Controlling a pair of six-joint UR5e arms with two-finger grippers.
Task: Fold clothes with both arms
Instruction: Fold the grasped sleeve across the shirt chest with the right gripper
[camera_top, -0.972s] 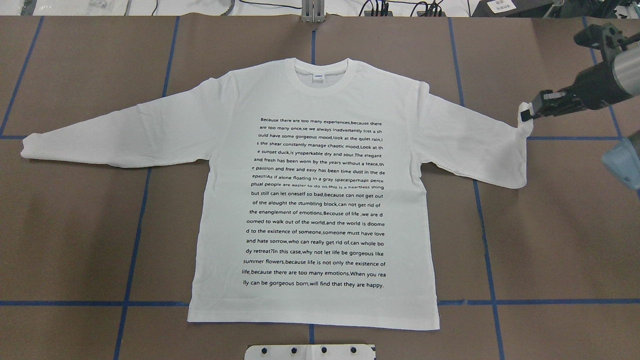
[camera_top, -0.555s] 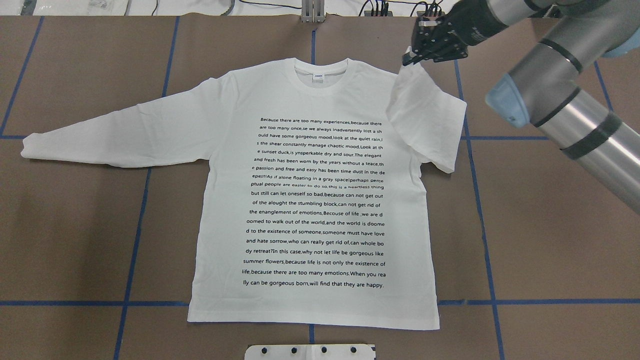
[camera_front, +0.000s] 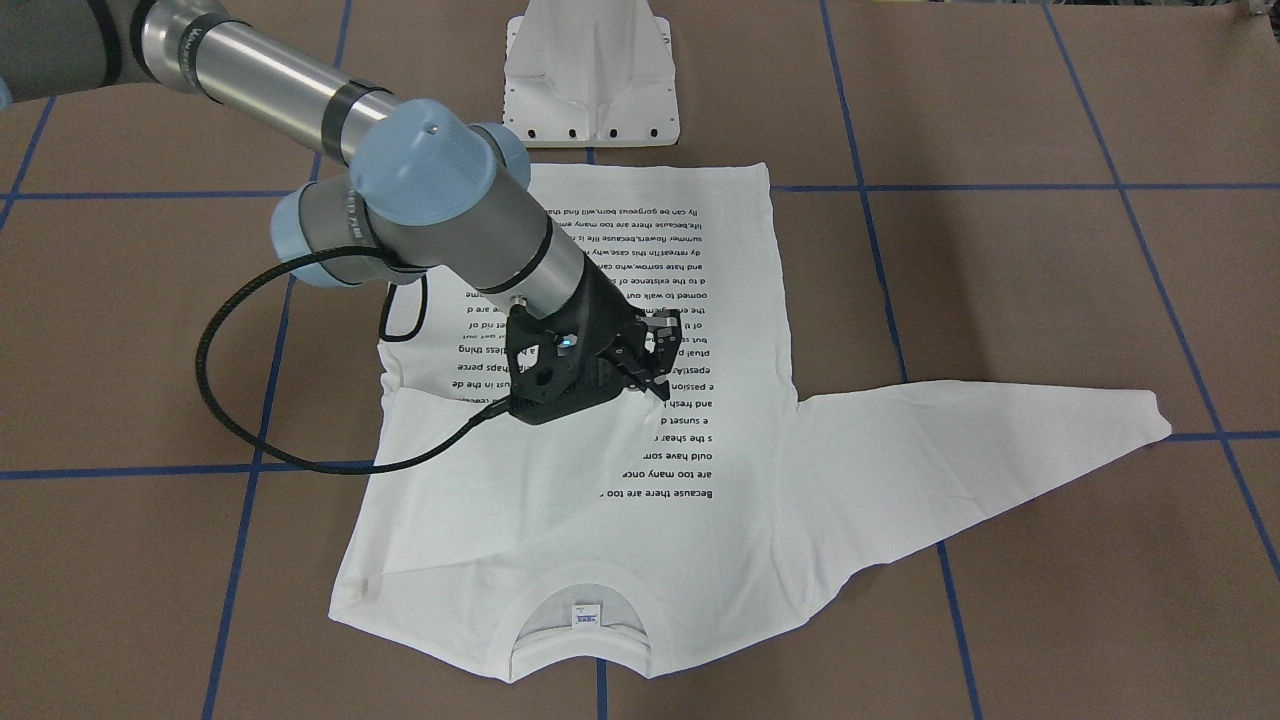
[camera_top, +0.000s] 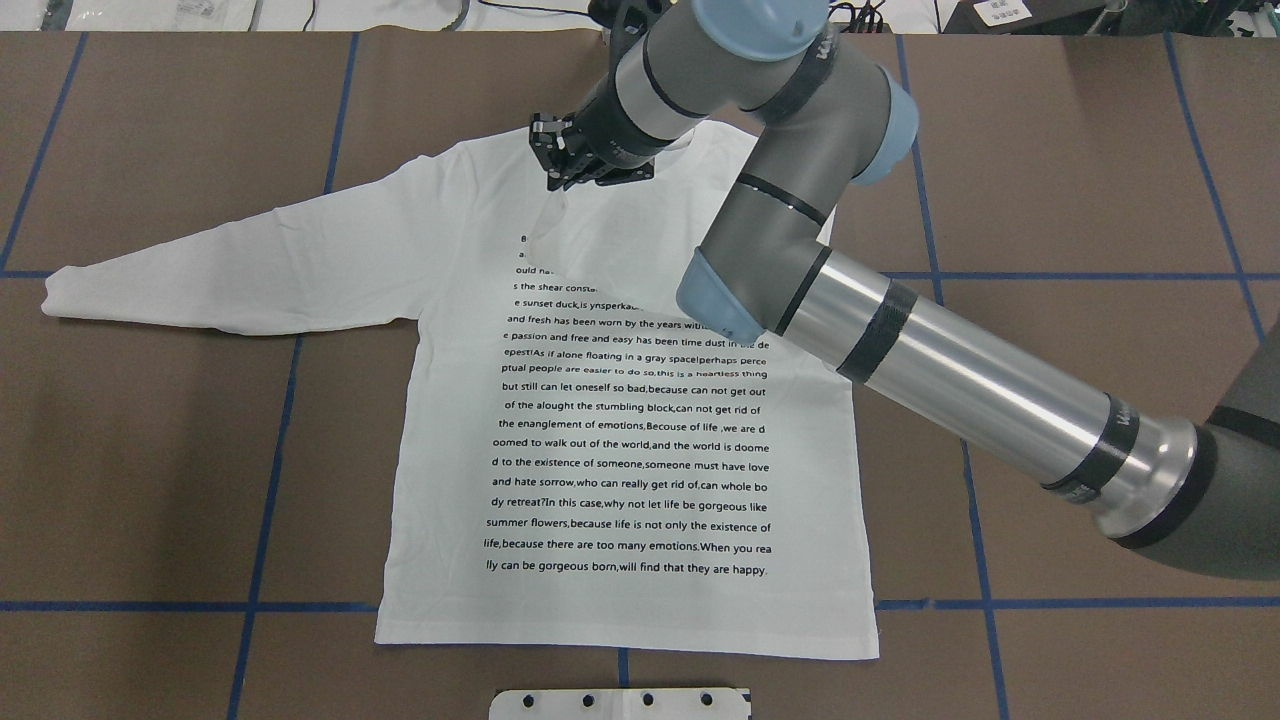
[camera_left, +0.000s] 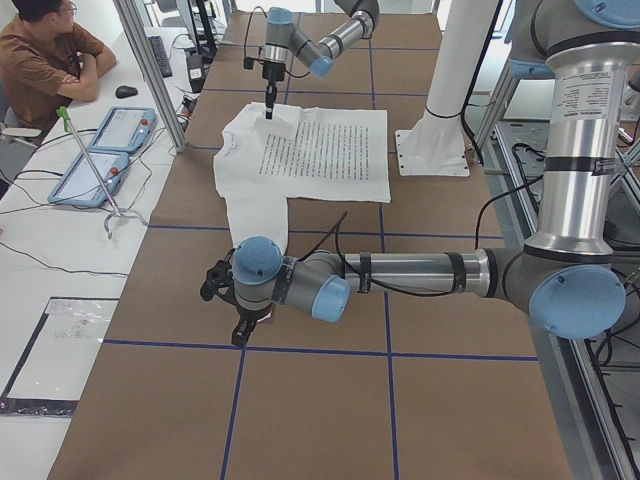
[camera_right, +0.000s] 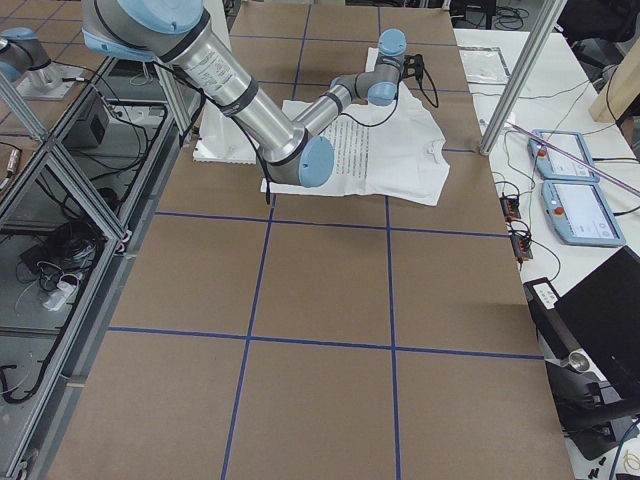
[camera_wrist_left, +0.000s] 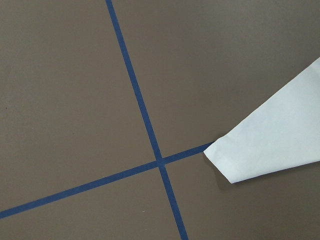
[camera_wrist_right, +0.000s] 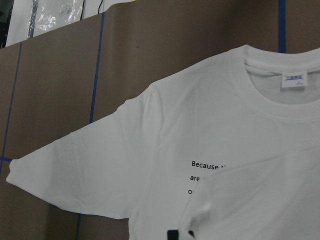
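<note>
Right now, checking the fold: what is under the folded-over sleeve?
The chest of the shirt. The sleeve, pinched by the right claw, covers the ends of the top text lines; their starts and the lower lines show. The covered words cannot be read.

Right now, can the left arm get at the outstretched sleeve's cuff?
Probably yes: the left gripper hangs close by the cuff, which lies flat and uncovered on the table, and the right arm works over the shirt, well away.
</note>
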